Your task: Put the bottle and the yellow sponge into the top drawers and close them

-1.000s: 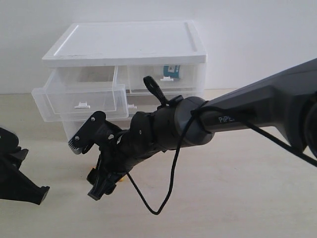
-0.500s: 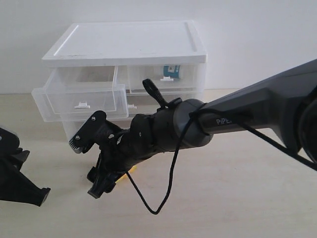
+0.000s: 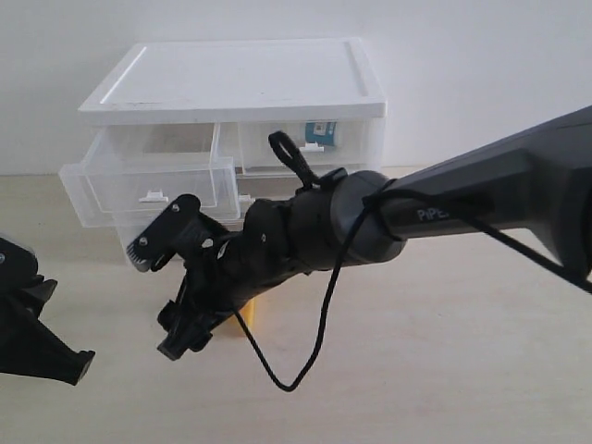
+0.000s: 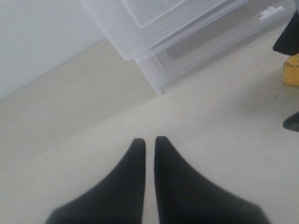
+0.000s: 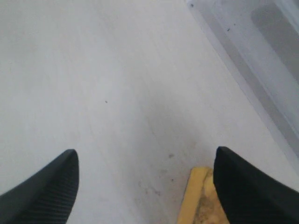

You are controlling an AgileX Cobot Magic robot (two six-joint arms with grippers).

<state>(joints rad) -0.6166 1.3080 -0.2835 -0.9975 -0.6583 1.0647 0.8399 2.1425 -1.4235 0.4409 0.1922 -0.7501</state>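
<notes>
The yellow sponge (image 3: 252,311) lies on the table in front of the cabinet, mostly hidden by the right arm. In the right wrist view the sponge (image 5: 200,201) sits just inside one fingertip, low in the frame. My right gripper (image 3: 160,297) (image 5: 147,157) reaches across to the left and stands wide open, with nothing held. The left top drawer (image 3: 148,190) is pulled out. The right top drawer (image 3: 310,146) is shut, with the bottle (image 3: 319,132) showing through its front. My left gripper (image 4: 149,141) (image 3: 76,363) is shut and empty at the lower left.
The white drawer cabinet (image 3: 240,79) stands against the back wall, with wider drawers (image 4: 210,44) under the top pair. The right arm's black cable (image 3: 319,333) hangs in a loop over the table. In the left wrist view the sponge (image 4: 292,70) shows at the frame's edge.
The right arm has lifted slightly, uncovering more of the yellow sponge behind it. Its jaws stay wide open. The left gripper has not moved.
</notes>
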